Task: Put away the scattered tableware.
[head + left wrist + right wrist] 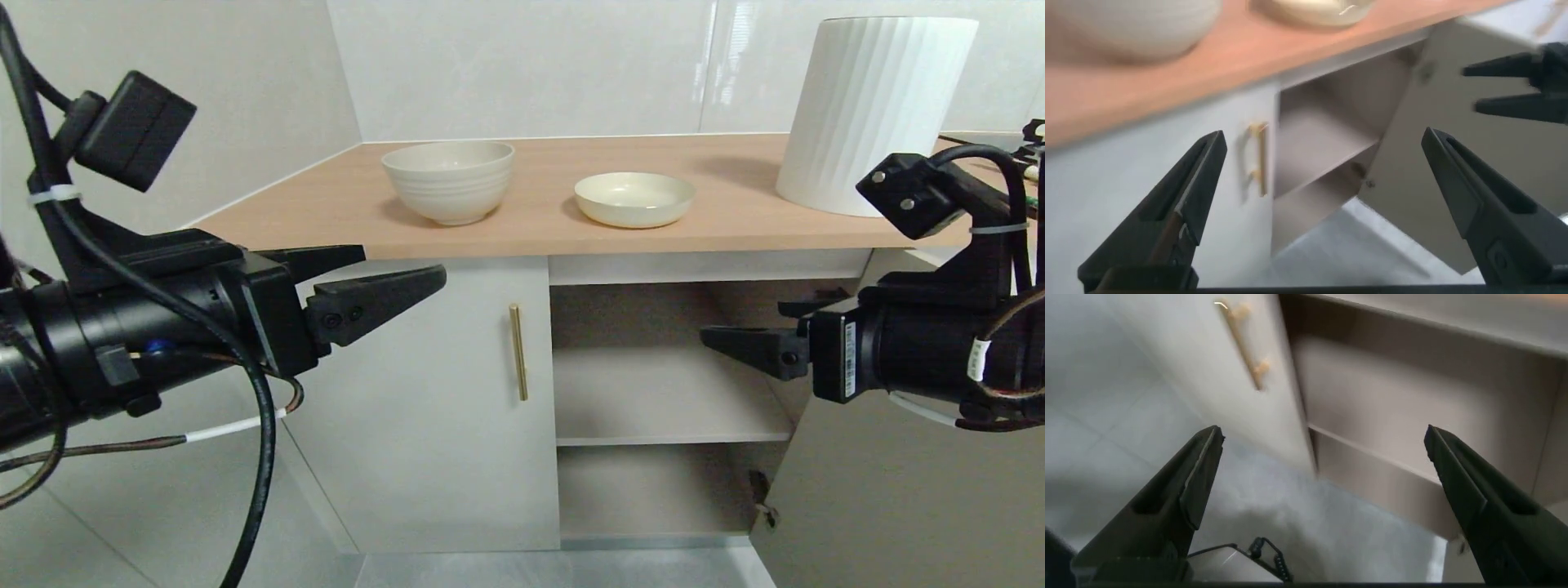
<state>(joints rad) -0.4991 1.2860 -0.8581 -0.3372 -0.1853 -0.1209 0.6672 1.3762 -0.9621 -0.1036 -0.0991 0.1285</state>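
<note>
We judge nothing stored yet: bowl [449, 181] and dish [634, 198] sit on the desk [735, 224] near its front edge. Our left gripper [404, 269] and right gripper [739, 322] have fingers spread, before the open cabinet [653, 392].

On the counter [735, 220] in the upper frame, the bowl [448, 181] sits left of the dish [634, 198]; the open cabinet [653, 392] lies below.

Nothing is showing clearly enough to be read as words or numbers. A small white label [850, 358] is sitting on the black housing just behind the right tool [741, 320], carrying dark barcode-like stripes, and its print is too small to make out. A white tag [978, 360] is wrapping a cable near it, its marks illegible.
</note>
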